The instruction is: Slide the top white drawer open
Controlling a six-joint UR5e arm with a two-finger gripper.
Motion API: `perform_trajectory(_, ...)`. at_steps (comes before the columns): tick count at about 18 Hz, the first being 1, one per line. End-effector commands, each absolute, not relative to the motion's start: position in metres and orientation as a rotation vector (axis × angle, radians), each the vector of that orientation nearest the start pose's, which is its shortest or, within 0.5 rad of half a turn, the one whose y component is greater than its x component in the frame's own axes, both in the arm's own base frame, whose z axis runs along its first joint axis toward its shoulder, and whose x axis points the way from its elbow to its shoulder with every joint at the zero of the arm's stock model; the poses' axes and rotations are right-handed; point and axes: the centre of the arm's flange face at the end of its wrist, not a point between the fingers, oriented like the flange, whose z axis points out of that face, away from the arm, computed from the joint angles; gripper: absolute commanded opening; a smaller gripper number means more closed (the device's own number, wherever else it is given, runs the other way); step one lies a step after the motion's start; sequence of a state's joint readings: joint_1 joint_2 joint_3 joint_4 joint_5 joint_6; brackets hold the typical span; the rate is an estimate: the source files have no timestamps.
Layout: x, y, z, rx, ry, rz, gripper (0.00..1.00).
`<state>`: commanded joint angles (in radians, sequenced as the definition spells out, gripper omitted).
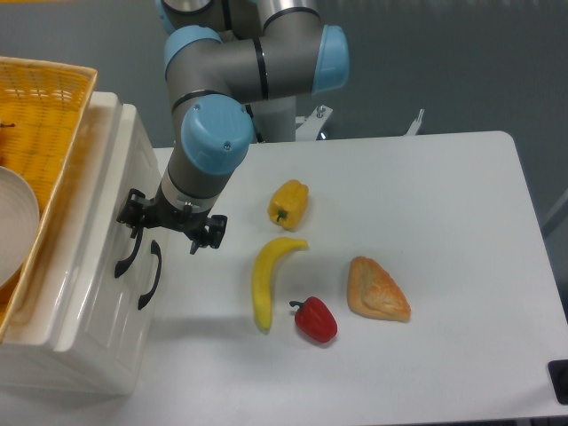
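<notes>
While the gripper (170,222) hangs at left centre of the frame against the cabinet (84,293) front, its jaws look spread fairly wide, one finger (133,211) up by the top end of a black handle (130,251), the other (209,232) out over the table (426,222). Nothing is clamped as far as I can see. Likely it's lined up this way to hook or straddle the handle before pulling rightward. The top white drawer (99,232) sits at left of frame, front panel flush with the cabinet, so it's shut, not yet slid. A second black handle (151,275) is just beside the first, belonging to the lower drawer; the two are close, so grabbing the wrong one is a risk. Can't tell if the finger actually touches the handle.

Around: yellow basket (44,133) on the cabinet top at upper left, with a white plate (16,222) inside. On the table: yellow pepper (288,203), banana (268,280), red pepper (315,319), pastry (377,289), all centre of frame. The banana lies nearest the drawer's path; probably still clear of it, but hard to judge.
</notes>
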<state>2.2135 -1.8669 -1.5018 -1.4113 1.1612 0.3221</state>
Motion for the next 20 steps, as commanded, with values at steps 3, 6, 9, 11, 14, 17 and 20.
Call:
perform_trajectory(3,-0.217,0.585,0.382,-2.915,-0.486,-0.592,1.00)
perform_trajectory(6,-0.218,0.585,0.381,-2.918,-0.484,-0.591,1.00)
perform_trajectory(9,-0.218,0.588,0.377,-2.917,-0.486,-0.590,1.00)
perform_trajectory(11,-0.216,0.591,0.373,-2.921,-0.485,-0.591,1.00)
perform_trajectory(14,-0.217,0.591,0.372,-2.923,-0.486,-0.591,1.00)
perform_trajectory(17,-0.216,0.592,0.370,-2.926,-0.487,-0.593,1.00)
perform_trajectory(20,-0.217,0.591,0.370,-2.927,-0.487,-0.591,1.00)
